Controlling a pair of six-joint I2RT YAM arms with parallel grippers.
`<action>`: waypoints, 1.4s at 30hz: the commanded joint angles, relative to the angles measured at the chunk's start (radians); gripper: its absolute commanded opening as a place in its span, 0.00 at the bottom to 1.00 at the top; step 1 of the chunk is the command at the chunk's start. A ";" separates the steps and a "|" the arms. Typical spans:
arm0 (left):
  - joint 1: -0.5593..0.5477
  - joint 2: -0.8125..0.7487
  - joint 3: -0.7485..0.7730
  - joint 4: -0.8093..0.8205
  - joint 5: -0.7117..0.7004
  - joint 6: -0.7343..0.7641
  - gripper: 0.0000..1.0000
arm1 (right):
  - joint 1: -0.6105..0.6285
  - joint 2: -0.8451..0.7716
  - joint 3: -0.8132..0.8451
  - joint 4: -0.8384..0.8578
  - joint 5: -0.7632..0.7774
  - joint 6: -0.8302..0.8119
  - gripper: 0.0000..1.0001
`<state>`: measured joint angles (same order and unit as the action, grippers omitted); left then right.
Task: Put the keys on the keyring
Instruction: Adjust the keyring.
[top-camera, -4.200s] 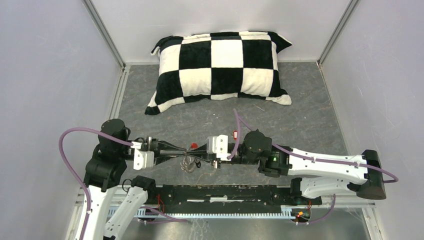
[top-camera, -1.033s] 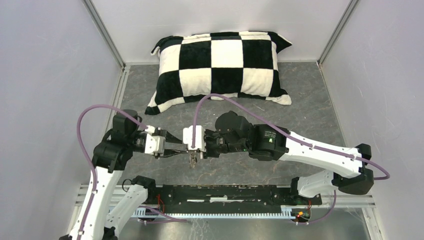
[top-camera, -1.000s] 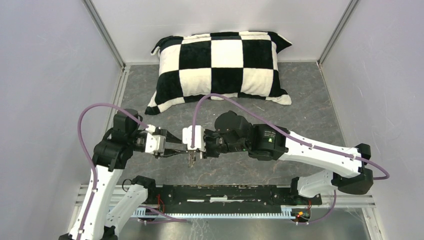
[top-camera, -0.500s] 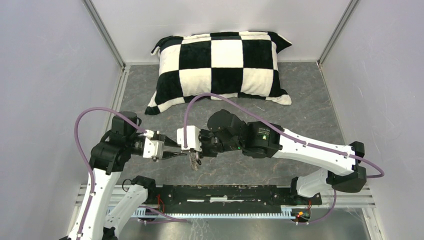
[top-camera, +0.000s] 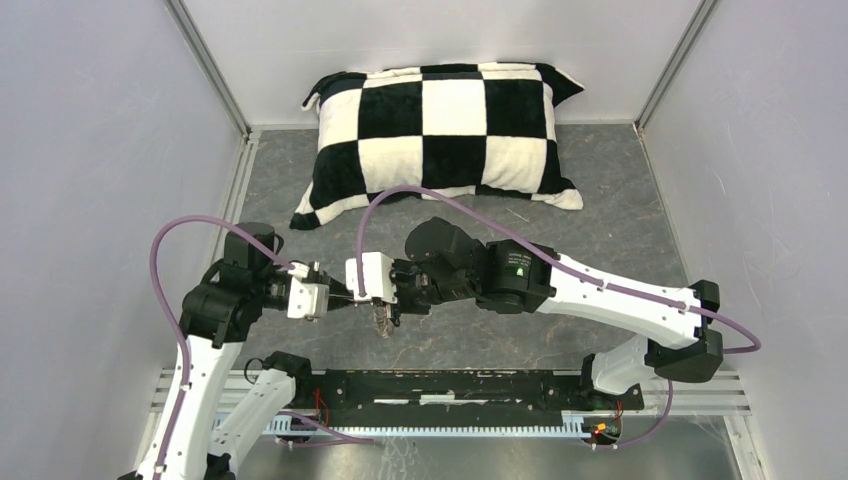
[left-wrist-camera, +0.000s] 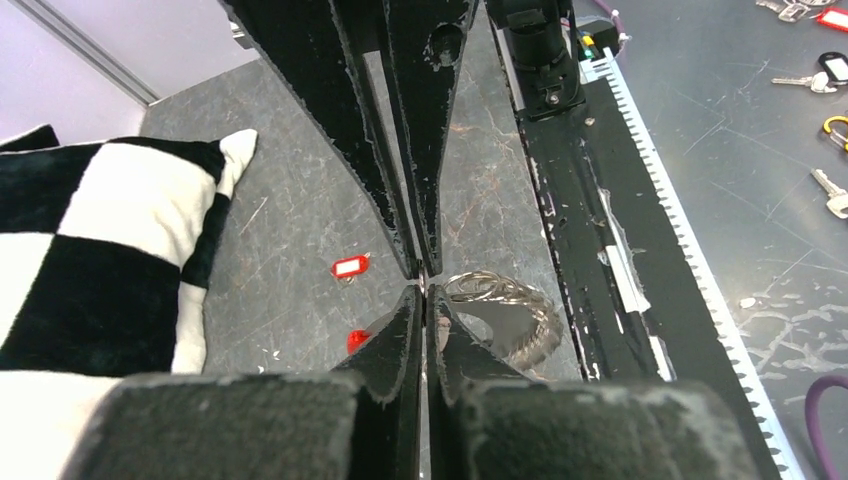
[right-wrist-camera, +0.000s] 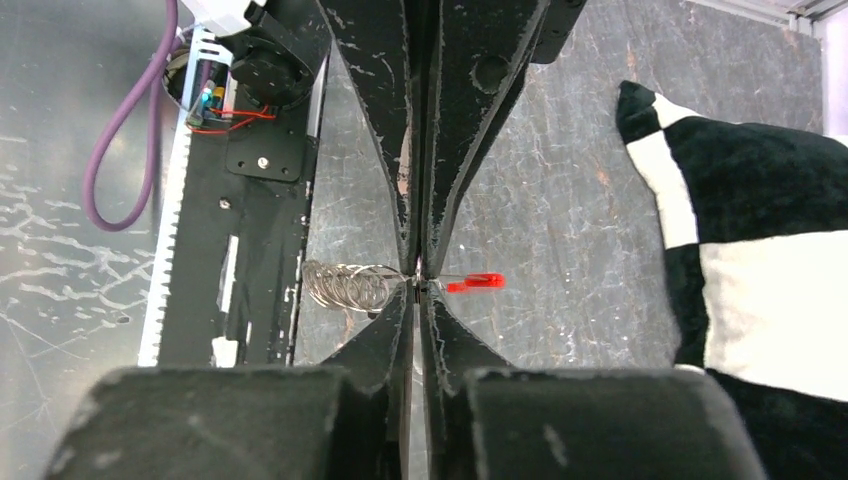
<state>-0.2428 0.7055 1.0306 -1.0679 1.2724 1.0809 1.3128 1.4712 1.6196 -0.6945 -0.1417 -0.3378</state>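
Left gripper (left-wrist-camera: 426, 296) and right gripper (right-wrist-camera: 418, 290) meet tip to tip above the desk (top-camera: 600, 230), on the near side of the pillow (top-camera: 440, 130). Both pairs of jaws are pressed together, pinching the wire of the keyring (right-wrist-camera: 345, 285), whose silvery coil hangs just beside the tips.

Left arm (top-camera: 196, 385), right arm (top-camera: 610, 297): white links, black joints, one mauve cable (top-camera: 158, 262) each. Green light (top-camera: 519, 270) on right arm's black elbow. Fingers (right-wrist-camera: 378, 100) black, tapered, edges scuffed pale; white wrist blocks (top-camera: 370, 277)
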 joint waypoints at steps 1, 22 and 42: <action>-0.002 -0.015 0.004 -0.003 0.020 0.085 0.02 | -0.003 -0.023 0.033 0.059 -0.011 0.005 0.16; -0.002 -0.211 -0.055 0.242 0.269 0.448 0.02 | -0.006 -0.560 -0.743 0.892 0.163 0.046 0.49; -0.002 -0.173 -0.005 0.243 0.280 0.478 0.02 | -0.013 -0.597 -0.860 0.954 0.326 0.094 0.62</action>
<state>-0.2436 0.5346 1.0092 -0.8585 1.5051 1.4773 1.3067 0.8928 0.7795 0.2142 0.1123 -0.2665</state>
